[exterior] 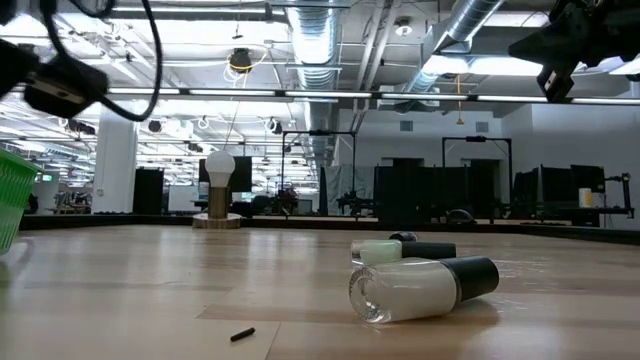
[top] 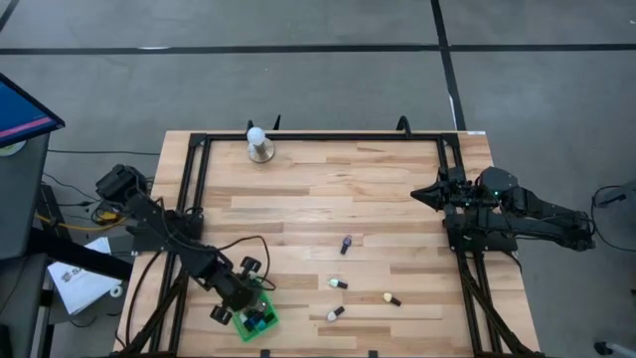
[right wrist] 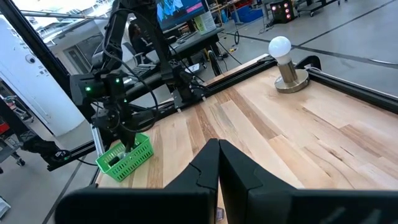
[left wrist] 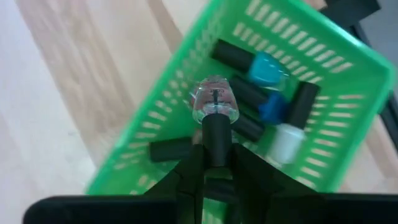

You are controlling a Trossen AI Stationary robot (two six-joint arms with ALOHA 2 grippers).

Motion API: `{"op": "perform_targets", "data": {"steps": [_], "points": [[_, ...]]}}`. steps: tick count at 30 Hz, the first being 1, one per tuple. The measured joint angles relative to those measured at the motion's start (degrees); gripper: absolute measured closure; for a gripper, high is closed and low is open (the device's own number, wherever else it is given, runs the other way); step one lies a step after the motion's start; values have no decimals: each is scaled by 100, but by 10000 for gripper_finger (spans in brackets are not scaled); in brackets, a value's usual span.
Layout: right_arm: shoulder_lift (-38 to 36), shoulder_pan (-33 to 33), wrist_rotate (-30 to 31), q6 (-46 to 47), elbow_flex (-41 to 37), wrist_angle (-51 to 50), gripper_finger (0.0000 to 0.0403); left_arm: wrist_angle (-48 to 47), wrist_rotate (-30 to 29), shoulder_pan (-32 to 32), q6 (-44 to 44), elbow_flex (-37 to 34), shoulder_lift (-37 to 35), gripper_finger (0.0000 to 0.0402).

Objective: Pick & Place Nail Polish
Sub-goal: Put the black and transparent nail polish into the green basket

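My left gripper (left wrist: 216, 149) hangs over the green basket (left wrist: 323, 56) at the table's near left corner, shut on a clear nail polish bottle (left wrist: 215, 102) with a dark cap. Several bottles lie in the basket, among them a teal one (left wrist: 266, 67), a blue one (left wrist: 272, 107) and a white one (left wrist: 287, 140). Several more bottles lie on their sides on the wood: a purple one (top: 345, 244), a pale one (top: 338, 283), a cream one (top: 391, 298) and a white one (top: 335, 314). My right gripper (right wrist: 217, 155) waits shut at the table's right side. My left gripper pinches the bottle's dark cap (left wrist: 217, 127) between its two fingers, which run along the cap. The fingers come from above, slanting down. The glass body points away from the fingers, down at the basket, and hangs clear above the bottles lying there.
A white ball-topped round stand (top: 259, 144) sits at the table's far edge. A black frame (top: 318, 137) runs along the far, left and right sides. A small dark scrap (exterior: 242, 334) lies on the wood near the front. Bare wood stretches across the table's middle.
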Motion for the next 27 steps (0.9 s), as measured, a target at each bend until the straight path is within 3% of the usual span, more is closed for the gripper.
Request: {"op": "perform_targets", "data": {"steps": [8, 18, 27], "points": [[-1, 2, 1, 0, 0, -2, 403, 68, 99, 378, 228, 0, 0, 345], [-1, 2, 1, 0, 0, -192, 403, 451, 654, 367, 686, 0, 1, 344], [0, 2, 1, 0, 0, -192, 403, 613, 636, 402, 781, 0, 4, 344]]}}
